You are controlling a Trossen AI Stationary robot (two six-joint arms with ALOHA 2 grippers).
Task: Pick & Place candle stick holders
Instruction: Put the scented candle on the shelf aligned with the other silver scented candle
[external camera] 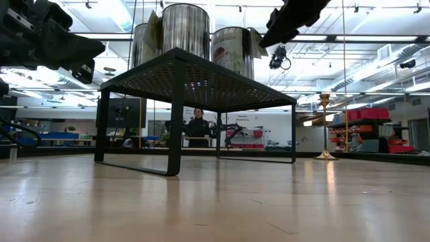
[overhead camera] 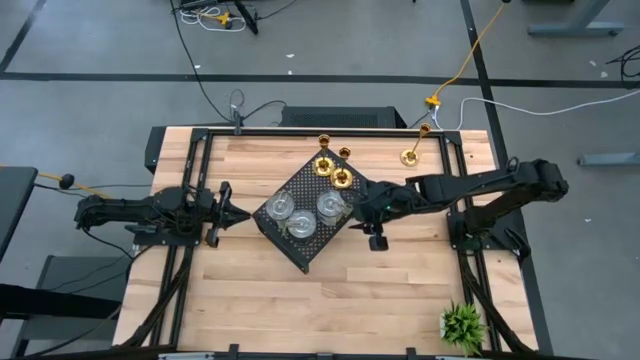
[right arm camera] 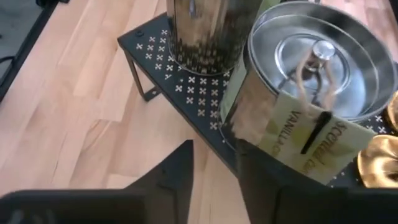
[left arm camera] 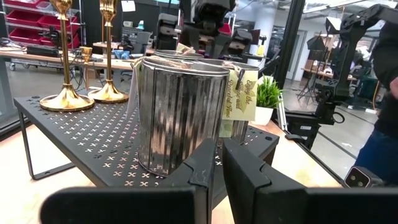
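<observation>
My right gripper (overhead camera: 352, 212) hovers over the black tray (overhead camera: 300, 250) mid-tabletop, fingers partly spread beside a tagged silver holder (right arm camera: 314, 65), pinching nothing that I can see. Three silver holders (overhead camera: 303, 223) stand on the tray, two gold holders (overhead camera: 341, 177) on its far corner. A third gold holder (overhead camera: 411, 155) stands near the tabletop's far edge. My left gripper (overhead camera: 232, 212), pressed together, waits left of the tray.

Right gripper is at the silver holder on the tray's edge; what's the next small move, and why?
Probably finish closing, then lift straight up. The right gripper is beside the nearest silver holder, its fingers not yet clearly pinching it. That holder stands on the black tray, beside another silver one.
</observation>
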